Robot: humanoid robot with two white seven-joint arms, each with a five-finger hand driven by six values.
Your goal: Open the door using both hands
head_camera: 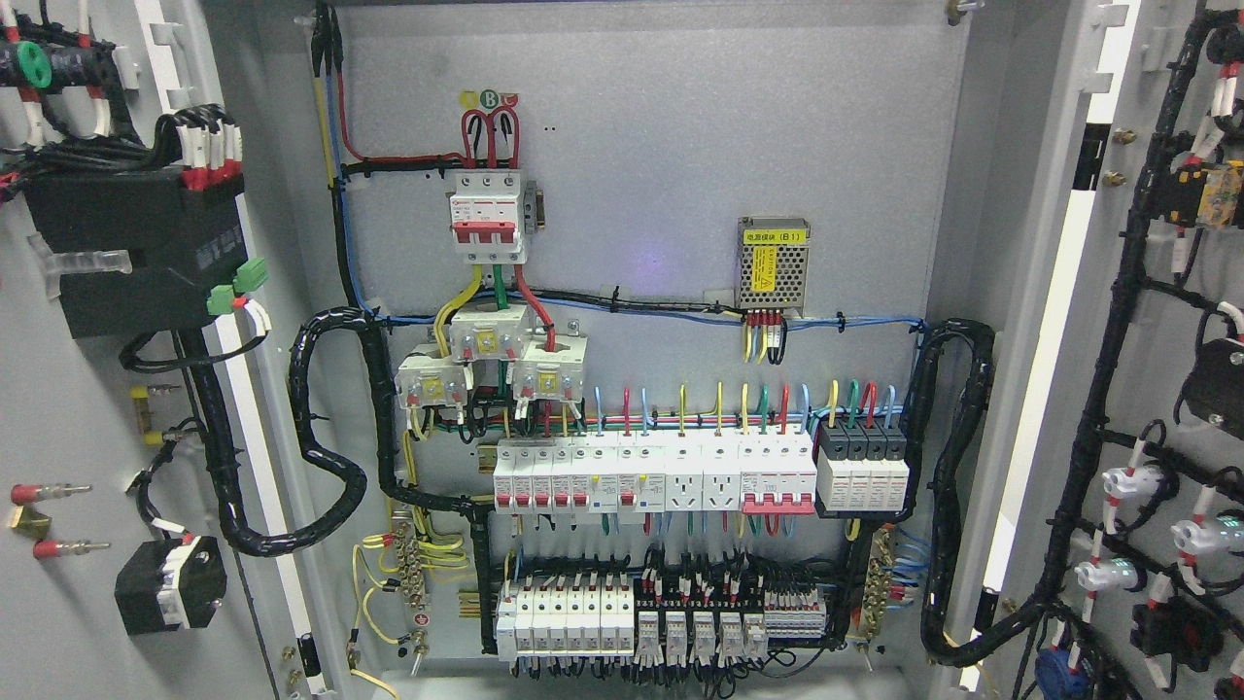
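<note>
Both doors (87,389) wide open.

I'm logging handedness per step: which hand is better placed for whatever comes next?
Neither can be picked: no hand shows in the head view. Both doors already stand open, the left door and right door swung wide of the cabinet.

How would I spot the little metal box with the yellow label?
Look at the cabinet's grey back panel, on its bare upper right. The box sits alone there, above the long breaker row. Its perforated metal casing and yellow label set it apart from the white plastic breakers.
</note>
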